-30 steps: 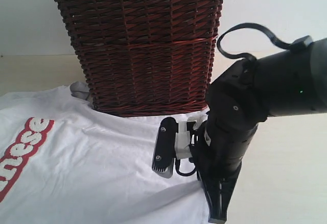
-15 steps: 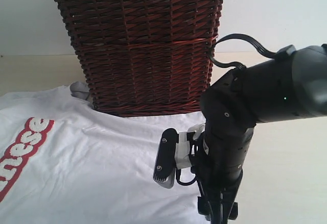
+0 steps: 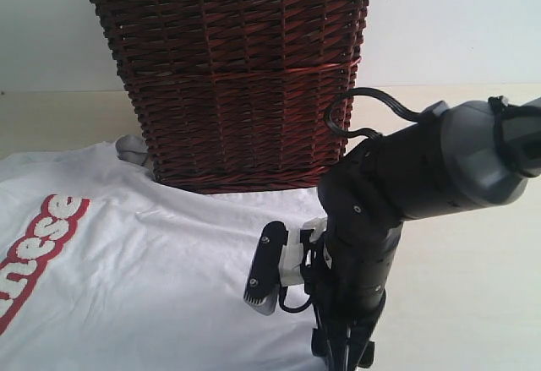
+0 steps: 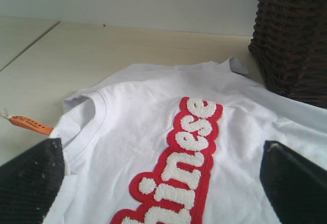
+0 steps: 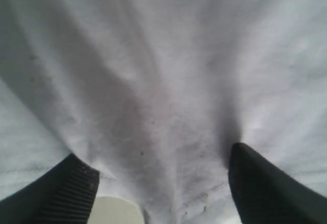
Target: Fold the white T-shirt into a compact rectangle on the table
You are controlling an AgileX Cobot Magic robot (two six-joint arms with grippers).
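Straddling a raised fold of the white T-shirt point(image 5: 168, 71), right end effector point(image 5: 157, 153), jaws spread wide.

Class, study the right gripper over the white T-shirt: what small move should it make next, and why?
Probably close the right gripper on the white T-shirt. Its fingers stand apart, low on the cloth, with a ridge of fabric between them. It is close to the shirt's edge on the table, so a pinch there should give a hold for a fold.
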